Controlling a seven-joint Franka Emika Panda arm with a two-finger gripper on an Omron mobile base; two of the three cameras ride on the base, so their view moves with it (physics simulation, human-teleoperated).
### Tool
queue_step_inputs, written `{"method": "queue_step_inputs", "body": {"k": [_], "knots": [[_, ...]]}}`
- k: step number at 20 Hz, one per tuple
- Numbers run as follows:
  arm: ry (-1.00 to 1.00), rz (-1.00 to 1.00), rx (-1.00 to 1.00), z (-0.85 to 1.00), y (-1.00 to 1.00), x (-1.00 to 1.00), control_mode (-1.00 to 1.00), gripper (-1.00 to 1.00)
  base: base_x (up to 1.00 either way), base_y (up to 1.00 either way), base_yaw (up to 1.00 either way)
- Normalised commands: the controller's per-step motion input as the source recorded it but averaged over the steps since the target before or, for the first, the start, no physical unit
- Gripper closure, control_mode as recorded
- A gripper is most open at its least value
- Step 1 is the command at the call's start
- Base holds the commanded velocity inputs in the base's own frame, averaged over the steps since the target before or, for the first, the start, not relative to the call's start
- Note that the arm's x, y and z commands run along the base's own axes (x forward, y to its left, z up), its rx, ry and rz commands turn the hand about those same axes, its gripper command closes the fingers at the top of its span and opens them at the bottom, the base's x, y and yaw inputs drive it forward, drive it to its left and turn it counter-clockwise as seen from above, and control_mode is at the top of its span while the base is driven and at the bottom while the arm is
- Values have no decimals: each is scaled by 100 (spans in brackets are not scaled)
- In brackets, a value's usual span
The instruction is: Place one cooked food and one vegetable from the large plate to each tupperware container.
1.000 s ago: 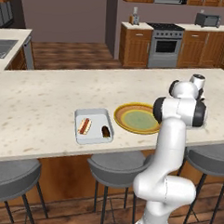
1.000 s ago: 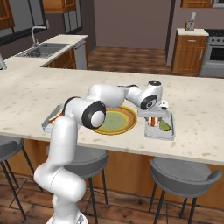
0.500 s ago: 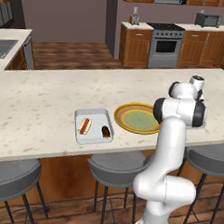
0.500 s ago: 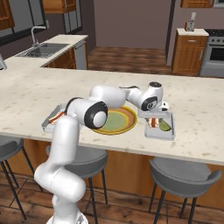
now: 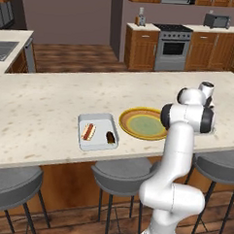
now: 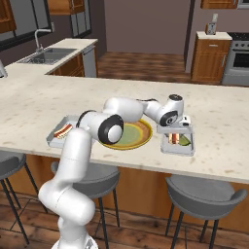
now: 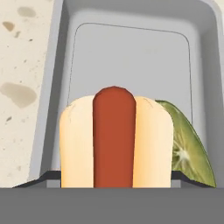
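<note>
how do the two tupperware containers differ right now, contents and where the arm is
The left container holds a hot dog and a small dark item; the right container holds a green vegetable, with a hot dog still in the gripper above it. The gripper hangs over the right container; the left container stands apart from the arm. Both are shallow pale trays flanking the large plate.

This is a home kitchen. A long speckled beige stone counter (image 5: pixel 51 110) has round grey bar stools (image 5: pixel 123 175) beneath it, while brown wooden cabinets (image 5: pixel 142 47), a stainless steel oven range (image 5: pixel 173 46) and a steel sink with a curved tap (image 6: pixel 46 51) stand behind.
</note>
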Motion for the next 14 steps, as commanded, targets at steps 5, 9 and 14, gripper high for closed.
{"method": "queue_step_inputs", "body": {"k": [5,9,14], "knots": [[0,0,0,-22,0,14,-100,100,0,0,0],[0,0,0,-7,0,0,-100,100,0,0,0],[0,0,0,0,5,0,-100,-100,0,0,0]]}}
